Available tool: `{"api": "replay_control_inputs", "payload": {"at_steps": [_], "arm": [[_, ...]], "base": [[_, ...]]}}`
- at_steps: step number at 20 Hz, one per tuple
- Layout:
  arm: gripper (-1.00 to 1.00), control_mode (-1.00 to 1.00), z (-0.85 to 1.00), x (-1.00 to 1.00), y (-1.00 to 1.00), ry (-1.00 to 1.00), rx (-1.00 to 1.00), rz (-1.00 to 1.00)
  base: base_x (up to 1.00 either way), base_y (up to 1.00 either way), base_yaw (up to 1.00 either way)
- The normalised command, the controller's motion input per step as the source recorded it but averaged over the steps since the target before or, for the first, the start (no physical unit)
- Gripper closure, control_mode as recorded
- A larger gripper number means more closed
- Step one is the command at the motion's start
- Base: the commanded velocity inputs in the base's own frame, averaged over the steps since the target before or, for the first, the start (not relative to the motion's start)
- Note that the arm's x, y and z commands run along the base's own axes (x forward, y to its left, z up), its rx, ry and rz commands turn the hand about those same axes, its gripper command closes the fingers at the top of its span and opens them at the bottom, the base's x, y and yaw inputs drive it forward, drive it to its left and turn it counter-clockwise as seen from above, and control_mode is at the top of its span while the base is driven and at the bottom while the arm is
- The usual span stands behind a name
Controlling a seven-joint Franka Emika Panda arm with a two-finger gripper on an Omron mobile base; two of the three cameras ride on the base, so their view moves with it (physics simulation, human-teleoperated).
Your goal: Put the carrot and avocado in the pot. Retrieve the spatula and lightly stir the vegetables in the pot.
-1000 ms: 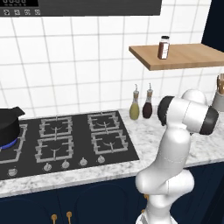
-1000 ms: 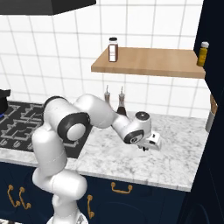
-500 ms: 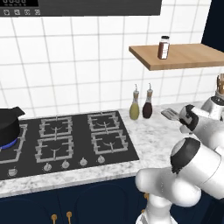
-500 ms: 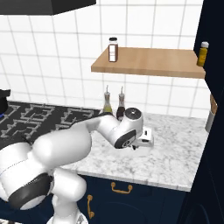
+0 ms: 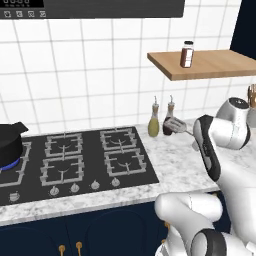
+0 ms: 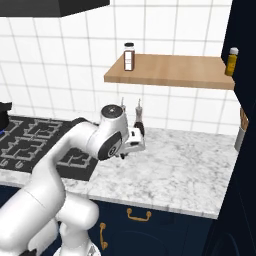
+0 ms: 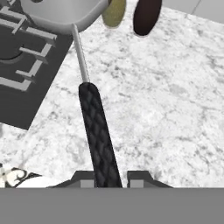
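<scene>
gripper (image 7: 105, 175) clamped on spatula (image 7: 94, 127) handle | arm had swung left, blade now held above the counter (image 7: 175, 109) | stirring next, pot (image 5: 10, 142) well apart

The left base view looks forward and down from behind the arm, over the black gas hob (image 5: 70, 162). The right base view sees the same white marble counter (image 6: 175, 167) and the same wooden wall shelf (image 6: 170, 75). The hand view looks close down on this counter.
</scene>
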Motion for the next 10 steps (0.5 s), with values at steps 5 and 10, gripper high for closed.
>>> {"api": "replay_control_inputs", "payload": {"at_steps": [5, 10], "arm": [[1.00, -1.00, 0.89, -0.16, 0.68, 0.02, -0.08, 0.15], [1.00, -1.00, 0.04, -0.02, 0.37, 0.10, 0.00, 0.10]], "base": [[0.00, 0.00, 0.00], [0.00, 0.00, 0.00]]}}
